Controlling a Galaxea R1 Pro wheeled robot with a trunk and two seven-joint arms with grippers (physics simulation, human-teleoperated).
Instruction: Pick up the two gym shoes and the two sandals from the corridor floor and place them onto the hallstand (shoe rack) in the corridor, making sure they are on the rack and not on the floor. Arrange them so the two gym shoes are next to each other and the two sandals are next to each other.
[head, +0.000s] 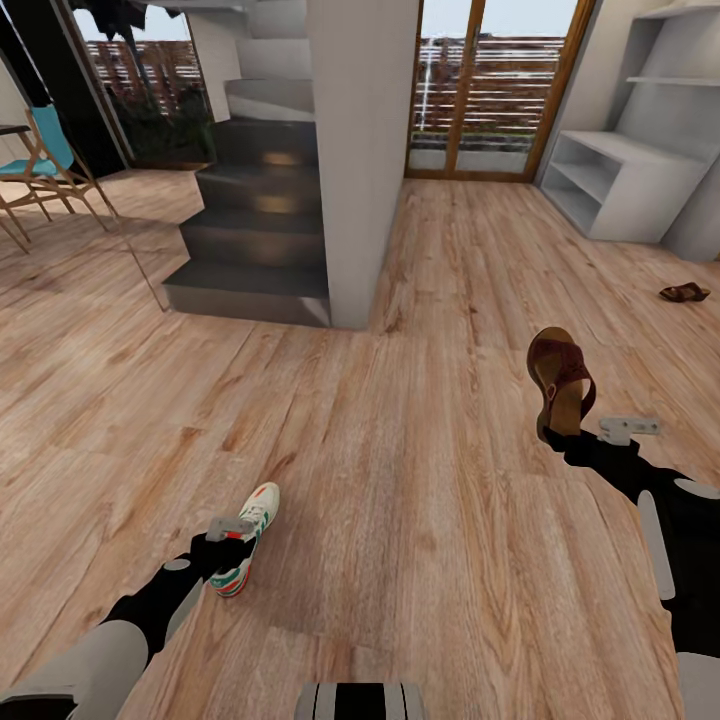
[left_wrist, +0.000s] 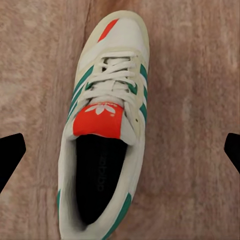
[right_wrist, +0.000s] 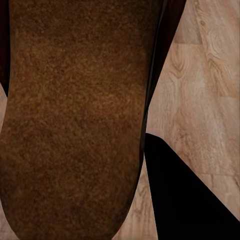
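Observation:
One gym shoe (head: 258, 505), white with green stripes and a red-orange tongue patch, lies on the corridor floor (head: 400, 520) at the lower left. My left gripper (head: 232, 530) hovers right above it, open; in the left wrist view the shoe (left_wrist: 107, 130) sits between the widely spread fingertips (left_wrist: 11, 152) without touching them. My right gripper (head: 563, 435) is shut on the heel end of a brown sandal (head: 560, 380), held upright off the floor; its sole (right_wrist: 75, 115) shows beside a black finger (right_wrist: 185, 200). A second sandal (head: 684, 292) lies on the floor near the pale-grey hallstand (head: 610, 185).
A grey staircase (head: 255, 230) and a pale square column (head: 360, 160) stand ahead in the middle. Glass doors with wooden frames (head: 490, 90) are beyond, left of the hallstand. A wooden chair with a blue seat (head: 45, 165) is at the far left.

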